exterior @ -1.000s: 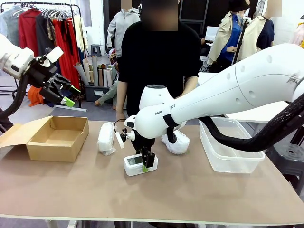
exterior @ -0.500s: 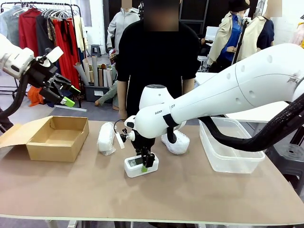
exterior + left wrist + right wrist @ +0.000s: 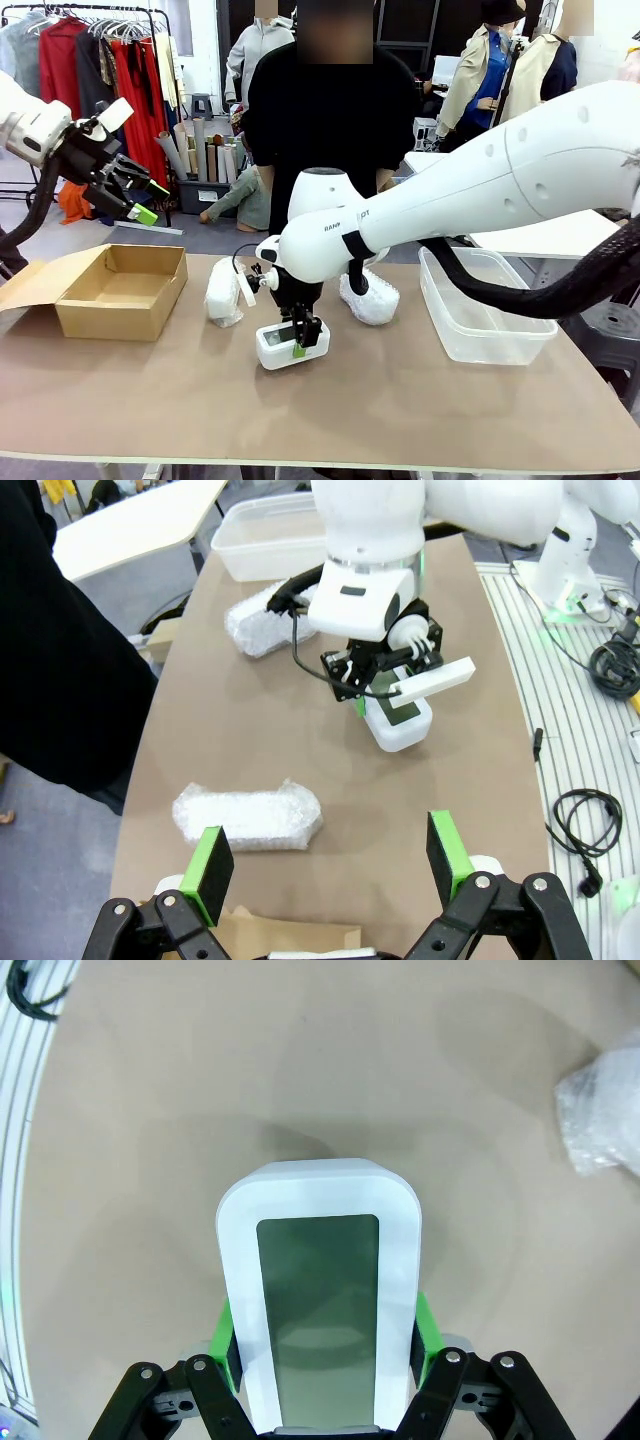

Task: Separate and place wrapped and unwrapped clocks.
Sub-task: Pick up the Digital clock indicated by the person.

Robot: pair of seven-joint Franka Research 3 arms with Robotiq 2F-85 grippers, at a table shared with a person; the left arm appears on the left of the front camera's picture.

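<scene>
Brown tabletop (image 3: 400, 400): we count two wrapped clocks (image 3: 223, 292) (image 3: 370, 297), one bare clock (image 3: 278, 350), one cardboard box (image 3: 120, 290), one clear tub (image 3: 485, 320). The right arm (image 3: 480, 190) bends down mid-tabletop; right jaws pinch the bare clock. The left arm (image 3: 30, 125) is raised near the box, left jaws spread.

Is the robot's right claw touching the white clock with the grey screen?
Touching. In the right wrist view the right gripper has its green pads pressed against both long sides of the white clock, no gap.
</scene>
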